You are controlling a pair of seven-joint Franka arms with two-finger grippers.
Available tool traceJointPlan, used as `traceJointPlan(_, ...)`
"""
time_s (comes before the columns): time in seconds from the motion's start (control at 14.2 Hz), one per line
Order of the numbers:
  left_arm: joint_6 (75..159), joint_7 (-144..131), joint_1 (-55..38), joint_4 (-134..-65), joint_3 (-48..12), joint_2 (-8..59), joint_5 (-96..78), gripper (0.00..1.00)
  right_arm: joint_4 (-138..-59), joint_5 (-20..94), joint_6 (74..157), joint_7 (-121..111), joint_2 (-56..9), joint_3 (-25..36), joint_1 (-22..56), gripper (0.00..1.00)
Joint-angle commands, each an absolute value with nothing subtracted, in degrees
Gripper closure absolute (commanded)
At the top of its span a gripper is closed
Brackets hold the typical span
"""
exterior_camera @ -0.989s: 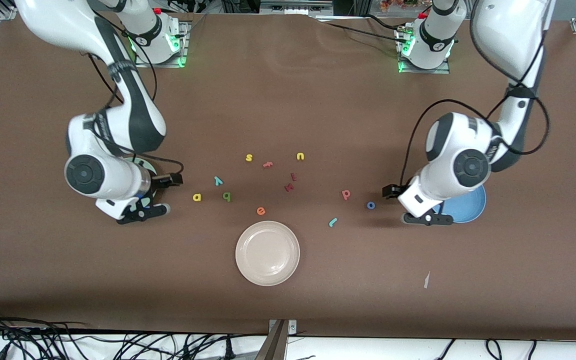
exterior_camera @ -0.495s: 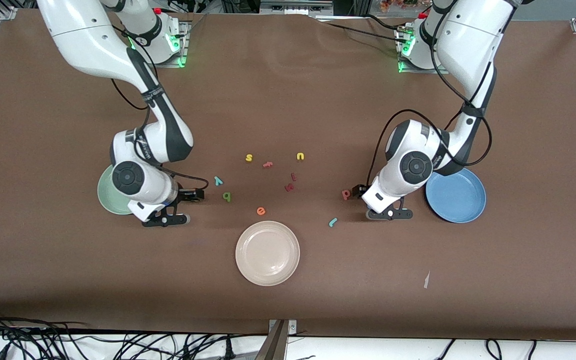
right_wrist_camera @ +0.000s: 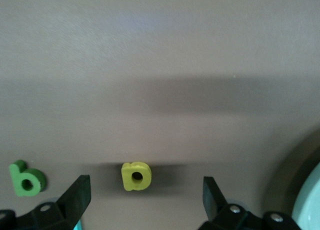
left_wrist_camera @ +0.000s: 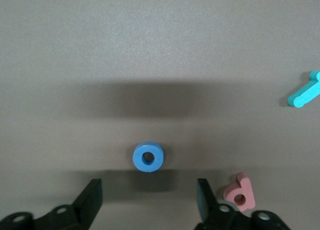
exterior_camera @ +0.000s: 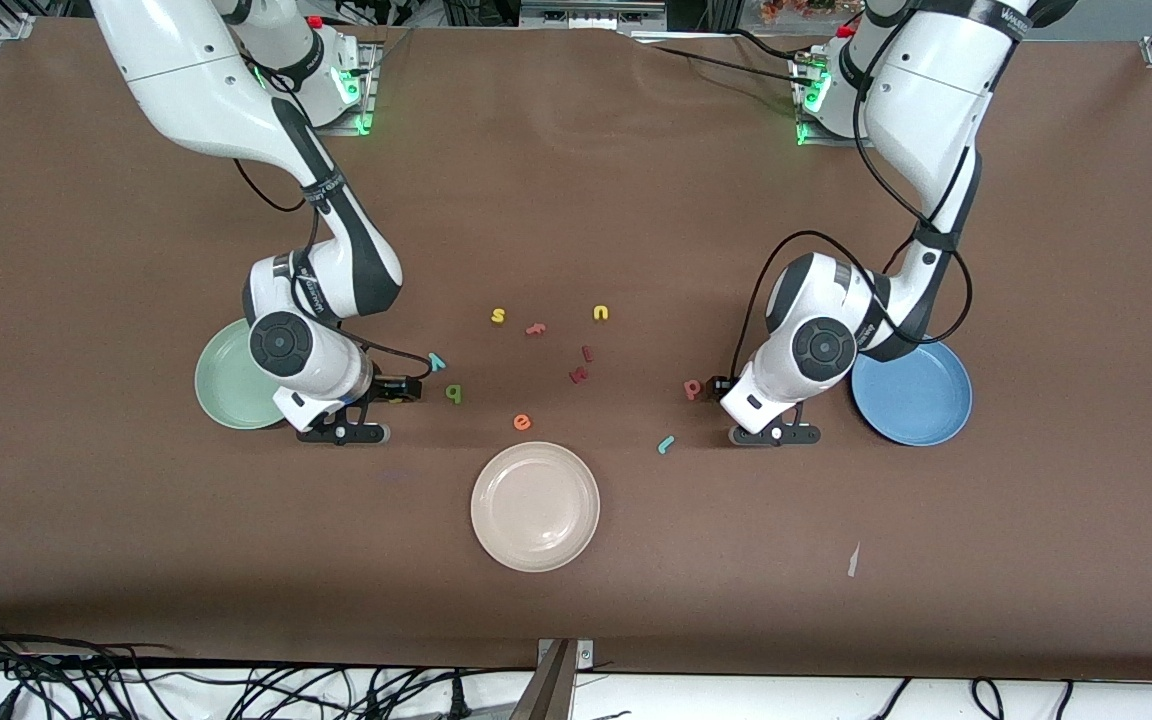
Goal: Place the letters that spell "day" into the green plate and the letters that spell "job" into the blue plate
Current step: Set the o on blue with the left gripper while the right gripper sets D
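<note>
Where letters lie, brown table (exterior_camera: pixel 636 200)

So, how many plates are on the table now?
3. The green plate sits toward the right arm's end, the blue plate toward the left arm's end, and the cream-white plate between them, nearest the front camera.

The right gripper (right_wrist_camera: pixel 145 195) now sits low over the yellow "a" (right_wrist_camera: pixel 136 176), off the green plate (exterior_camera: pixel 228 385), jaws wide apart; the left gripper (left_wrist_camera: pixel 149 200) now sits low over the blue "o" (left_wrist_camera: pixel 148 157), clear of the blue plate (exterior_camera: pixel 916 395), jaws spread.
</note>
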State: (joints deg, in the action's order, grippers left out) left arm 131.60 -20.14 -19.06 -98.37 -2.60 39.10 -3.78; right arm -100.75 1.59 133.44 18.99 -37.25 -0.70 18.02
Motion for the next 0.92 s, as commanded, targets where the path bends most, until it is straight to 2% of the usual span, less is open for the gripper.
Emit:
traceJointPlan(0.0, 131.4, -20.13, -19.69, -95.54, -2.02, 41.13, -2.99, 0.22, -102.83, 1.5, 136.66, 22.93, -37.0, -0.79, 19.5, 0.11)
traceJointPlan(0.14, 131.4, -20.21, -19.78, -94.4, -2.02, 42.18, -2.73, 0.25, -103.09, 1.41, 137.72, 23.2, -37.09, -0.79, 19.69, 0.23)
traceJointPlan(0.28, 131.4, -20.21, -19.78, -94.31, -2.02, 42.63, -2.72, 0.29, -103.01, 0.79, 137.72, 23.12, -37.09, -0.7, 19.6, 0.41)
traceJointPlan(0.42, 131.4, -20.04, -19.69, -94.31, -2.02, 42.71, -2.64, 0.37, -102.92, 0.79, 138.25, 23.12, -37.7, -0.7, 19.42, 0.46)
traceJointPlan(0.64, 131.4, -19.95, -19.69, -94.31, -2.02, 43.07, -2.55, 0.54, -103.01, 0.7, 138.6, 23.03, -37.88, -0.62, 19.51, 0.69)
traceJointPlan(0.78, 131.4, -19.95, -19.6, -94.31, -2.02, 43.07, -1.15, 0.65, -103.01, 0.7, 138.69, 23.03, -38.4, -0.62, 19.6, 0.76)
traceJointPlan(0.85, 131.4, -19.95, -19.51, -94.31, -2.02, 43.07, -1.06, 0.71, -102.92, 0.7, 138.69, 22.85, -38.5, -0.7, 19.6, 0.86)
